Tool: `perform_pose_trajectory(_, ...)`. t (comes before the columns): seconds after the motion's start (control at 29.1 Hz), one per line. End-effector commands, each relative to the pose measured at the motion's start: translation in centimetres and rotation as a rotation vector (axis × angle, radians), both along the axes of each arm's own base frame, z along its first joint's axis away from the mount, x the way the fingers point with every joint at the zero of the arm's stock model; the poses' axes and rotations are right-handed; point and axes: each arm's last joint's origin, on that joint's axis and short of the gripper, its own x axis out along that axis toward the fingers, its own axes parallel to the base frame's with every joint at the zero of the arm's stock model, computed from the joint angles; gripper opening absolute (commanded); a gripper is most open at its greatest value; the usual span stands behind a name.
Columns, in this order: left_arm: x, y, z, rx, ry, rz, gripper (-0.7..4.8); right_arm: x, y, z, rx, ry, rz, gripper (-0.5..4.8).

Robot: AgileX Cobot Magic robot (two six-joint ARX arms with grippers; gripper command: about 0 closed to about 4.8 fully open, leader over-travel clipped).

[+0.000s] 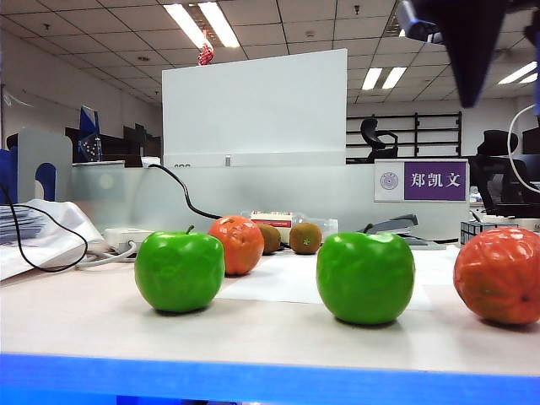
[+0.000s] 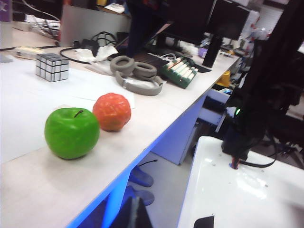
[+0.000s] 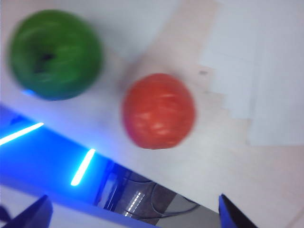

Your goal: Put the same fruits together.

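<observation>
While above an orange fruit, right tool gapes empty | left tool closed, unseen.

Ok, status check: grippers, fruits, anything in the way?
Left gripper out of frame, reads shut. Right gripper open, empty, above the right-hand apple and orange fruit. Fruits unsorted: apples and oranges alternate, kiwis behind. Path clear.

Right gripper: two dark, pointed fingers with a blue tinge, set wide apart, over the table edge. 
Right arm: black, angular, blurred, high above the table. 
Left gripper: only a dark, closed tip shows, off the table's edge; detail unclear.
</observation>
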Motion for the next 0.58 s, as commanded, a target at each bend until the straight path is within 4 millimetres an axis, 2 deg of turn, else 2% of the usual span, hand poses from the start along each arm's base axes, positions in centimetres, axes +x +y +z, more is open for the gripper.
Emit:
perform_pose_trajectory(0.03,0.1,0.0,-0.3,0.030,-0.012,0.038,-0.06,-0.2,-0.1,0.0,0.000,-0.004,-0.033,4.79)
perform_pose_trajectory(0.27,0.4,0.3,-1.0,0.061,0.141,0.235,-0.06,-0.6,0.1,-1.2,-0.014,0.038,-0.026,4.79)
perform_pose_trajectory(0.41,0.5,0.3,-0.8,0.055,0.109,0.240,-0.06,-0.8,0.1,-2.1,-0.027,0.070,-0.025,4.79)
perform_pose_trajectory(0.58,0.6,0.4,-0.4,0.072,-0.015,0.263,-0.06,-1.0,-0.1,-3.5,-0.060,0.115,-0.026,4.79)
